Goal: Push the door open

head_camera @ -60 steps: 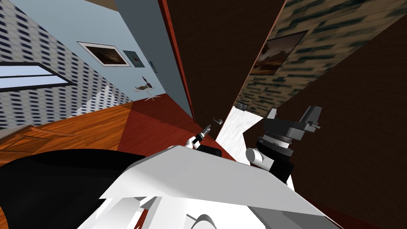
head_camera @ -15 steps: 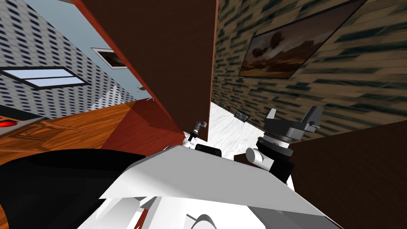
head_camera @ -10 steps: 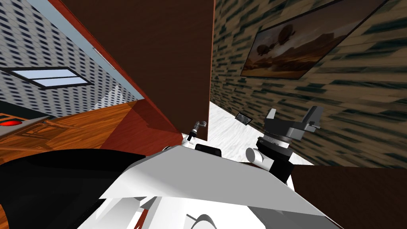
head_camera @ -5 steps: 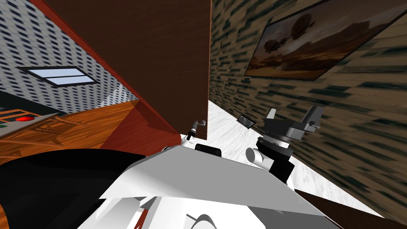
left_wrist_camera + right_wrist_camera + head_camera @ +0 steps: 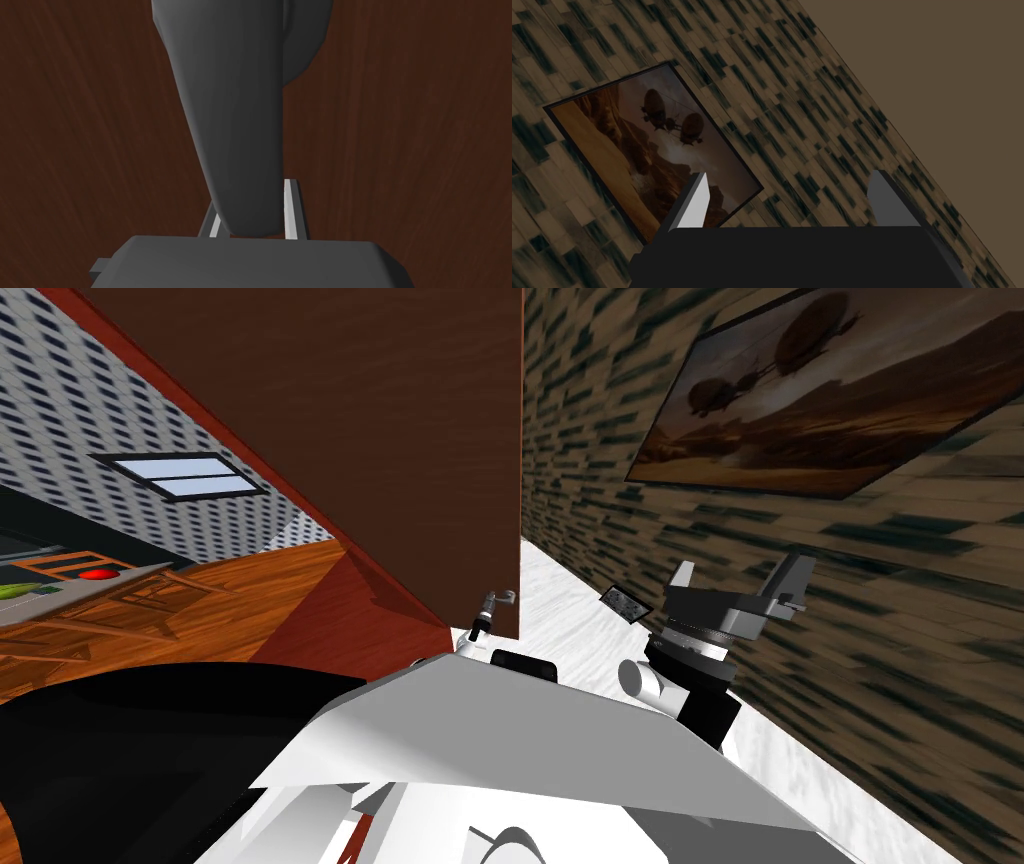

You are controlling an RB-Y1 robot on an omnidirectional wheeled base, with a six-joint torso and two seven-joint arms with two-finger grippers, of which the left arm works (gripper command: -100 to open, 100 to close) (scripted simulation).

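Left gripper point(image 5: 250, 197) pinching the door handle point(image 5: 235, 115)
Brown door point(image 5: 380, 428) fills the head view's upper middle, free edge running straight down the centre; white floor point(image 5: 570, 623) lies open right of that edge, up to the patterned wall point(image 5: 600, 488). Right gripper point(image 5: 737, 573) sits spread, middle right.

Two floors are seen in the head view. To the left of the dark brown wooden door point(image 5: 400, 438), an orange-brown floor of wooden planks point(image 5: 250, 578) is laid; near the door's foot it is shaded to a darker red. Far to the left, light wooden furniture point(image 5: 120, 593) is placed on it, and a small red round object point(image 5: 98, 574) is carried there. To the right of the door a white, faintly veined floor point(image 5: 570, 623) is laid. A small dark flat rectangle point(image 5: 626, 604) is found at its edge, at the foot of the brown patterned wall point(image 5: 600, 488).
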